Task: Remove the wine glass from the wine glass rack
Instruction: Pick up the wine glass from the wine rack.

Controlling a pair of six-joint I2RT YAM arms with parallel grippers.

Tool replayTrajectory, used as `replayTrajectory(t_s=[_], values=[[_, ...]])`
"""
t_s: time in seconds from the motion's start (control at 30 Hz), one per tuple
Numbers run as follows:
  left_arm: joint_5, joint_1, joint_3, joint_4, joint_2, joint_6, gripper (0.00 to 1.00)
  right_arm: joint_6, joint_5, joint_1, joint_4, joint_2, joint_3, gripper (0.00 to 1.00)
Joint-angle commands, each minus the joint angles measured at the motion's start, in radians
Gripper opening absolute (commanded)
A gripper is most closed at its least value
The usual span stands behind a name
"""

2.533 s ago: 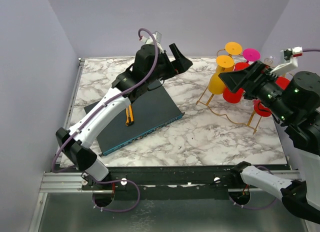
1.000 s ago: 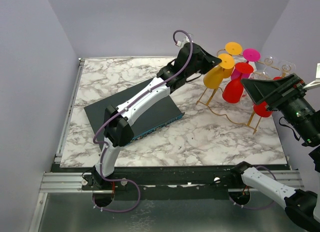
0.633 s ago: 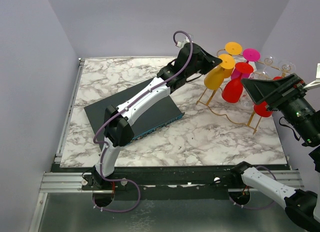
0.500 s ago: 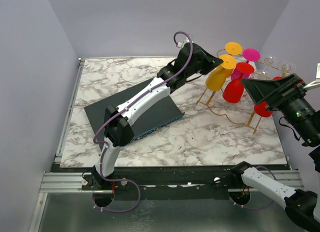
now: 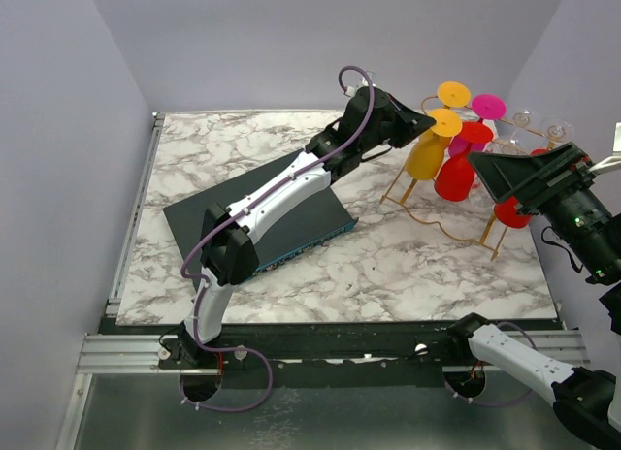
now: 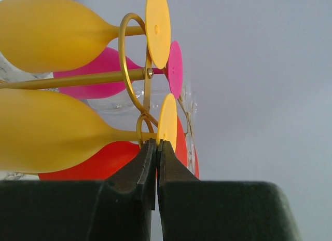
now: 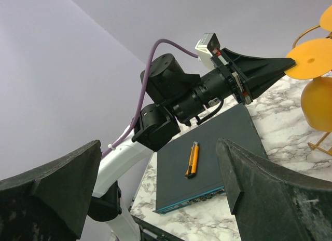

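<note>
The gold wire wine glass rack (image 5: 490, 239) stands at the table's back right, hung with coloured glasses upside down. My left gripper (image 5: 428, 126) reaches into it and is shut on the foot disc of a yellow wine glass (image 5: 425, 157). In the left wrist view the jaws (image 6: 156, 143) pinch the lower edge of that disc (image 6: 167, 119) beside a gold rail (image 6: 78, 79). The right wrist view shows the same pinch on the disc (image 7: 310, 59). My right gripper (image 5: 477, 164) hovers open above and in front of the rack's right half, holding nothing (image 7: 158, 145).
More glasses hang on the rack: a second yellow one (image 5: 453, 91), a magenta one (image 5: 488, 106), red ones (image 5: 454, 180) and clear ones (image 5: 529, 120). A dark board (image 5: 291, 232) lies left of the rack, with an orange utility knife (image 7: 192, 160) on it.
My left gripper has pushed slightly right with the yellow glass's foot, and the yellow bowl has shifted right and down a little. The right arm has moved up and right a little.
</note>
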Motion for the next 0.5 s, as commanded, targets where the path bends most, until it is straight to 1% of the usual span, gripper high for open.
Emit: replayTrajectory(t_s=[0.0,0.23,0.47], values=[[0.053,-0.017,-0.019,0.046,-0.057,-0.012,0.0,0.005,0.027,0.0,-0.009,-0.01,-0.01,1.0],[0.025,-0.017,-0.071,0.064,-0.103,-0.013,0.0,0.004,0.031,0.0,-0.009,-0.014,-0.013,1.0],[0.027,-0.017,-0.102,0.069,-0.138,-0.015,0.0,0.001,0.039,0.0,-0.013,-0.015,-0.018,1.0]])
